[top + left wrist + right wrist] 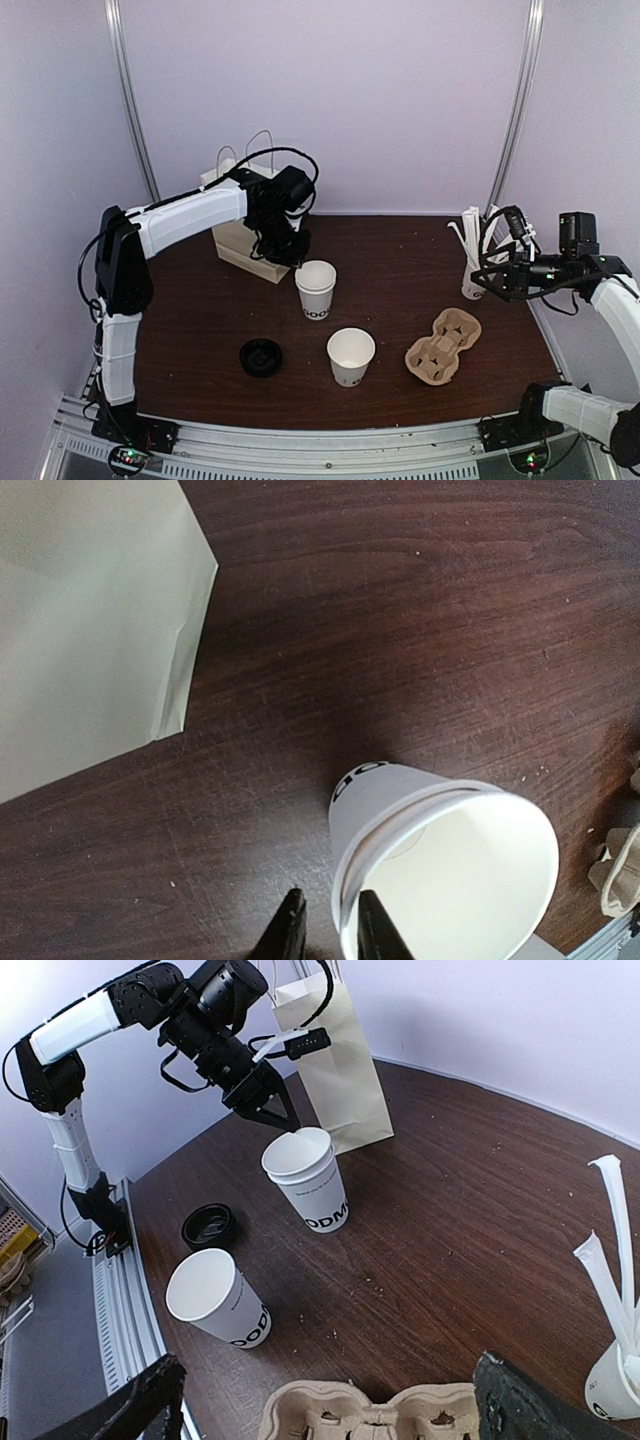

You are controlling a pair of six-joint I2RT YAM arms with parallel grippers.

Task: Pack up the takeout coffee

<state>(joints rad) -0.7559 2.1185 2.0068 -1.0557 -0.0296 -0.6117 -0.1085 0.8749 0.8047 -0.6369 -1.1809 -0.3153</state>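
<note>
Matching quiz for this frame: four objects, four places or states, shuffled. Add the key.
1. far cup
2. black lid
3. cup carrier
4. paper bag

A. lying right of the near cup
B. standing behind the left gripper
C. rim straddled by the left gripper
D. lying left of the near cup

Pairs: 1-C, 2-D, 3-A, 4-B

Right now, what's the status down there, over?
Left gripper astride rim of far cup, not yet clamped. Right gripper open, empty. Near cup also lidless; lid loose on table. Bag just behind.
</note>
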